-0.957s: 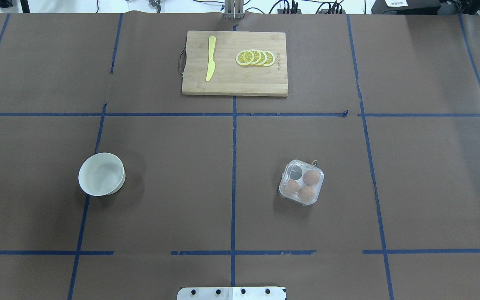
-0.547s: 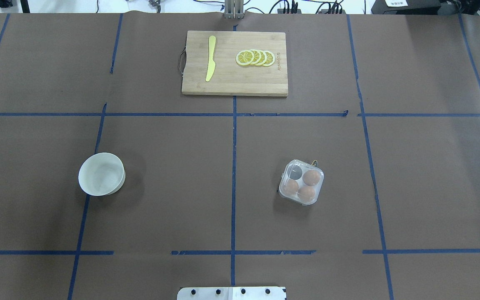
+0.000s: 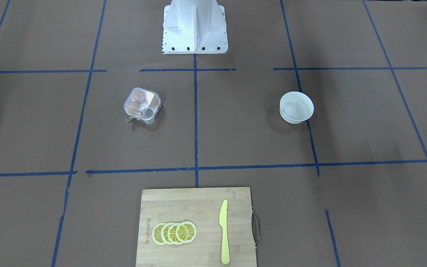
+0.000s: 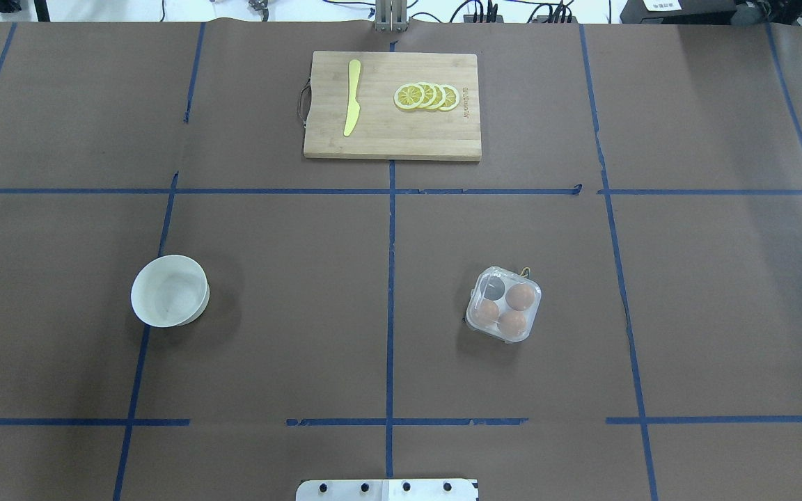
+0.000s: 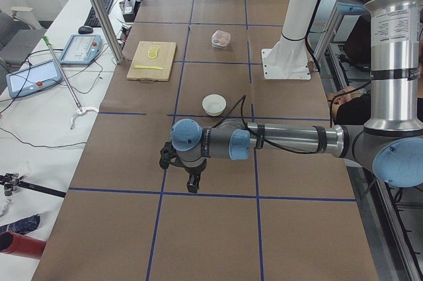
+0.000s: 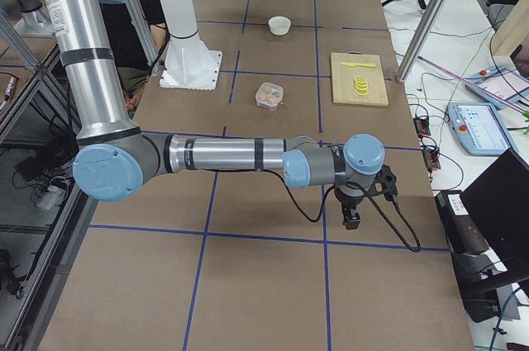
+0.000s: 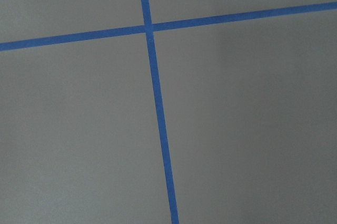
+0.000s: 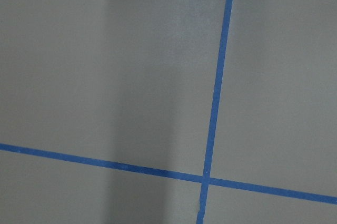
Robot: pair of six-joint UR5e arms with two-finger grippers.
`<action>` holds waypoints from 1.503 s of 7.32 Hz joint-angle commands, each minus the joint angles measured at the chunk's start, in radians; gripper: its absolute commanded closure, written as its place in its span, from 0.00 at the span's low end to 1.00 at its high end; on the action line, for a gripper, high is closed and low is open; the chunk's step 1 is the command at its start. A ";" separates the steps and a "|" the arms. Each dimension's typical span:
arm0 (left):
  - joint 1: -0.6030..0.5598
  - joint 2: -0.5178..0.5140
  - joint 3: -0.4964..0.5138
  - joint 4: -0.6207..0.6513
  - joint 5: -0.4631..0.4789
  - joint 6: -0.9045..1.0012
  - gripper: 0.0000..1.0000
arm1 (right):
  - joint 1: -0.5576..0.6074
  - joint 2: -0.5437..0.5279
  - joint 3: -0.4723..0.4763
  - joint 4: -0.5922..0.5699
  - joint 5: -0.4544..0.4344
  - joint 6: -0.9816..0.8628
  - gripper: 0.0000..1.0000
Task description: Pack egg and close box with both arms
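Note:
The clear egg carton [image 4: 503,304] stands on the brown table right of the centre line, with a yellowish cord at its far corner. Three tan-brown eggs [image 4: 520,296] fill three cells; the fourth cell looks dark and empty. The clear lid seems to lie over the cells. It also shows in the front-facing view [image 3: 142,105]. My left gripper [image 5: 192,186] shows only in the exterior left view, far from the carton, over bare table. My right gripper [image 6: 351,220] shows only in the exterior right view, also far off. I cannot tell whether either is open or shut.
A white bowl [image 4: 170,290] stands empty on the left half. A wooden cutting board [image 4: 392,139] at the far edge bears a yellow knife [image 4: 351,97] and lemon slices [image 4: 427,97]. The white pedestal [image 3: 194,27] stands at the near edge. Both wrist views show only table and blue tape.

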 commanded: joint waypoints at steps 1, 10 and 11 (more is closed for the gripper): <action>-0.007 -0.007 0.019 -0.004 -0.004 -0.002 0.00 | -0.097 0.063 -0.073 -0.015 -0.064 -0.028 0.00; -0.005 -0.053 0.045 -0.005 -0.005 0.004 0.00 | 0.025 -0.114 0.097 -0.053 -0.011 -0.042 0.00; -0.008 -0.050 0.029 -0.008 -0.005 0.007 0.00 | 0.030 -0.164 0.108 -0.040 -0.014 -0.045 0.00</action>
